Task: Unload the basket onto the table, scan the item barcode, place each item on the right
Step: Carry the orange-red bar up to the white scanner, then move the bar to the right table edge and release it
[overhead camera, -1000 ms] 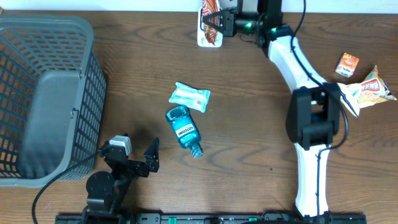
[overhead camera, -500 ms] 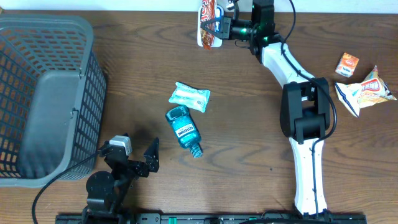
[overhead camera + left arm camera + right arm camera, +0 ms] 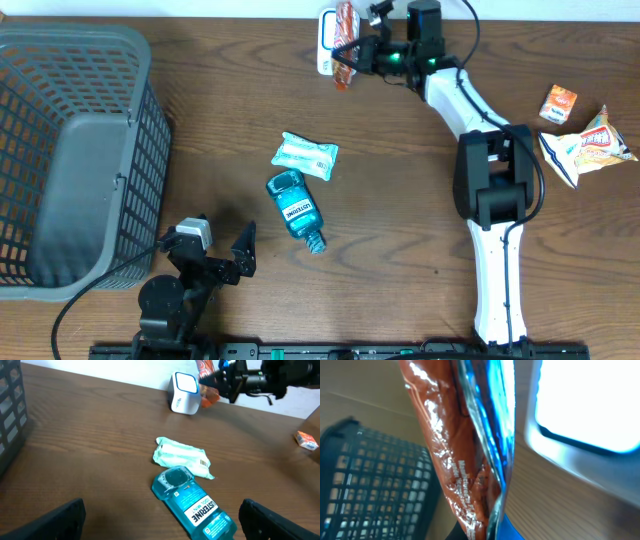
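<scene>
Overhead: finds the right gripper (image 3: pixel 352 55) clenched on the red snack packet (image 3: pixel 345 30), held at the far edge of the table (image 3: pixel 420 220), just beside the white scanner (image 3: pixel 326 45). Finds the left gripper (image 3: pixel 222 262) released and grasping nothing, near the front edge by the basket (image 3: pixel 70 150). Shows a mouthwash bottle (image 3: pixel 295 210) and a pale green pack (image 3: pixel 305 155) lying mid-table, close together.

Left wrist: looks out between spread fingers (image 3: pixel 55 522), past bottle and pack, to the packet hanging at the scanner's side. Cannot tell whether packet and scanner touch.

Right wrist: fills with the glossy packet seen edge-on, with the scanner's bright window (image 3: pixel 585 405) close at upper right. Shows no barcode from here.

Reads as the presenting step: item at the scanner, code probably already shown to it. Calls next for carrying the packet away from the scanner to the right and letting it go.
</scene>
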Motion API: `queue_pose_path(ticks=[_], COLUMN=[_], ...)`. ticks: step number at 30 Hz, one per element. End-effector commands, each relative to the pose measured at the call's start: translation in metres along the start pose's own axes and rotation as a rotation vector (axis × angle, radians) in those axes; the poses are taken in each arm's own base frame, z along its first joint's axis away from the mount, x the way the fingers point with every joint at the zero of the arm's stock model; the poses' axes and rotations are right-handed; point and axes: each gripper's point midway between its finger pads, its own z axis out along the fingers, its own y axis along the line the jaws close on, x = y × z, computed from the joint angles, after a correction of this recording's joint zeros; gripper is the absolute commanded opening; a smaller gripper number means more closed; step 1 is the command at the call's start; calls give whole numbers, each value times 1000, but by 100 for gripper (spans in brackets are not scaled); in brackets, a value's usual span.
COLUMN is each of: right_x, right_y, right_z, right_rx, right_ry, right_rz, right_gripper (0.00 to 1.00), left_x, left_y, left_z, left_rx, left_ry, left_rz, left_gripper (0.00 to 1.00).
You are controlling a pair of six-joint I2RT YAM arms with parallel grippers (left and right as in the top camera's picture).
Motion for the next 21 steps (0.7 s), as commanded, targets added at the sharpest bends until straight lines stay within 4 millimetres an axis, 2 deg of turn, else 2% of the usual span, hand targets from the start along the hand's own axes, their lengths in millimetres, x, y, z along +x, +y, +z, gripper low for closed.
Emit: queue_pose_path(ticks=[1,3,7,10,14,15,16,18,21], right_x=[-7,-4,2,2,7,9,12,18,26], right_y=[-25,-45,-82,-112,-141,-146,-152,-161,-171], right_z=[-26,-47,-106,-177,-274,-293,-316,-346,-378], right_rx=[87,219,553,892,1293,1364,1447,1540,1586], right_ry=[-16,-10,14,-2,-52,-55,-56,-53,-62], right_rz=[-24,-1,2,46,136,149,167,200,257], right_gripper=[1,1,1,1,1,1,2,10,22], left_x=[11,11,11,11,11,11,11,11,11], left_y=[1,1,1,1,1,1,1,1,1], left_z=[2,2,2,2,2,2,2,2,2], left_rx=[2,2,2,2,2,2,2,2,2], left_ry=[32,32,32,32,32,32,32,32,32], left_rz=[-9,-9,-9,-9,-9,-9,-9,-9,-9], left_gripper=[98,98,98,98,98,98,98,98,98])
